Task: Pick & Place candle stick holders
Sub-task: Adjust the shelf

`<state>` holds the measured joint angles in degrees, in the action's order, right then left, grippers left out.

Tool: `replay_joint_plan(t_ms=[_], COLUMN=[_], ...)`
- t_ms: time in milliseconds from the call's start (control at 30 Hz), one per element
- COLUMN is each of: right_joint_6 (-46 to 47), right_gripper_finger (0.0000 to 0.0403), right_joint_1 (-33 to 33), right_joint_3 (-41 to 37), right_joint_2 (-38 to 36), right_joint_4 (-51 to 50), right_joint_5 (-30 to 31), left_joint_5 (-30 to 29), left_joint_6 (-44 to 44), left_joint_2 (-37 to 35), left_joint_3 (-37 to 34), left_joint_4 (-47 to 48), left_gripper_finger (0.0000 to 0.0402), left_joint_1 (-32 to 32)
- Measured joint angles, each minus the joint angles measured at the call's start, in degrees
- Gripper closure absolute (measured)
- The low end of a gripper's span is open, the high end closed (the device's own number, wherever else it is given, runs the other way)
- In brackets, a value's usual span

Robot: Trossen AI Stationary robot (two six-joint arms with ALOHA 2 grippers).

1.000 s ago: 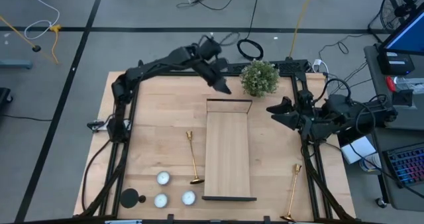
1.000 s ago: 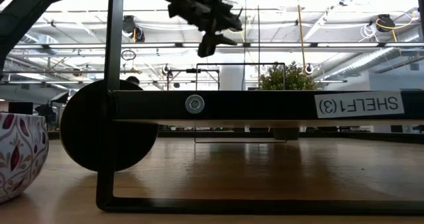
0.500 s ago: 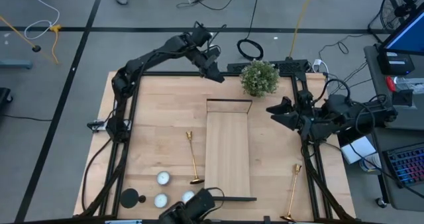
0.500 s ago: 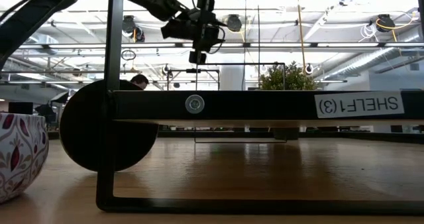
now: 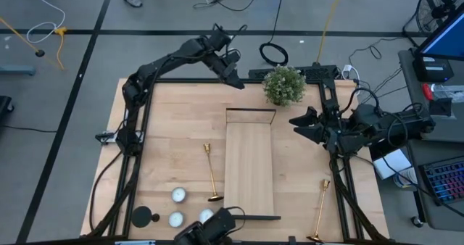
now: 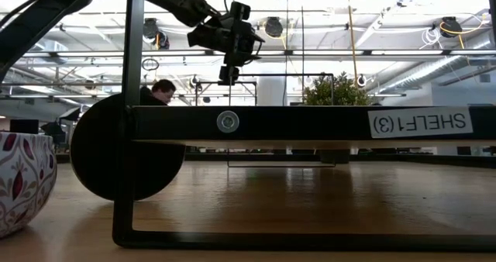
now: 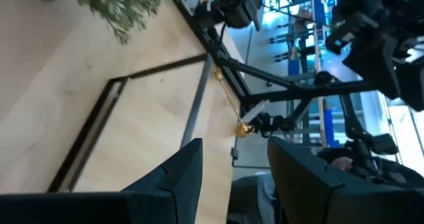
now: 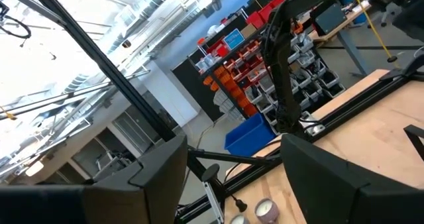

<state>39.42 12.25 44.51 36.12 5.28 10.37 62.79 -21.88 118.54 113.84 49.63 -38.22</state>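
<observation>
Since one second ago, the left arm has swung back from above the wooden stand's far end toward the far edge of the surface; over the last half second it has barely shifted. A dark object (image 5: 210,227) has entered at the near edge in the high view; what it is cannot be told.

Current state:
- Left gripper (image 5: 233,78) hangs high beside the potted plant (image 5: 283,85), fingers (image 7: 179,177) partly apart, holding nothing.
- Right gripper (image 5: 301,121) waits to the right of the wooden stand (image 5: 249,169), fingers (image 8: 159,177) apart and empty.
- One gold candlestick (image 5: 210,174) lies on the surface just left of the stand, its base toward the near edge.
- A second gold candlestick (image 5: 320,210) lies near the right front corner.
- The black candle holder (image 5: 143,217) sits at the left front corner, next to three white candles (image 5: 178,195).

Judged step: approach for the first pick; nothing has been grasped.

Procedure:
1. Assign the left arm to the candlestick left of the stand, the right arm to the one at the right front corner.
2. Turn the wrist so the fingers close across the slim stem.
3. Grip near the base, where the weight probably sits, to limit swinging.
4. Descend fully; the stem lies flat and may roll
</observation>
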Motion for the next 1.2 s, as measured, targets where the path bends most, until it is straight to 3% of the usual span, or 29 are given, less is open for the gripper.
replay_joint_plan(t_ms=[333, 533, 733, 833, 1200], right_joint_6=[0.1, 0.3, 2.6, 4.7, 9.4], right_gripper_finger=[0.0161, 0.0161, 0.0161, 0.0161, 0.0161], right_joint_1=[0.0, 0.0, 0.0, 0.0, 0.0], right_joint_3=[0.0, 0.0, 0.0, -0.1, -0.1], right_joint_2=[0.0, 0.0, 0.0, 0.0, 0.5], right_joint_4=[0.0, -3.2, -9.2, -12.2, -13.9], right_joint_5=[0.0, 0.0, 0.0, 0.0, 0.0], left_joint_5=[-2.6, -2.2, -5.6, -9.6, -33.3], left_joint_6=[0.5, 5.8, 5.5, 2.7, -14.7], left_joint_2=[-0.5, -5.1, -10.6, -12.5, -15.3], left_joint_3=[0.0, 0.0, 0.0, 0.0, -0.1], left_joint_4=[12.8, 24.8, 28.8, 29.0, 31.1], left_gripper_finger=[0.0224, 0.0225, 0.0225, 0.0225, 0.0225], left_joint_1=[1.5, 3.7, 6.8, 9.3, 24.3])
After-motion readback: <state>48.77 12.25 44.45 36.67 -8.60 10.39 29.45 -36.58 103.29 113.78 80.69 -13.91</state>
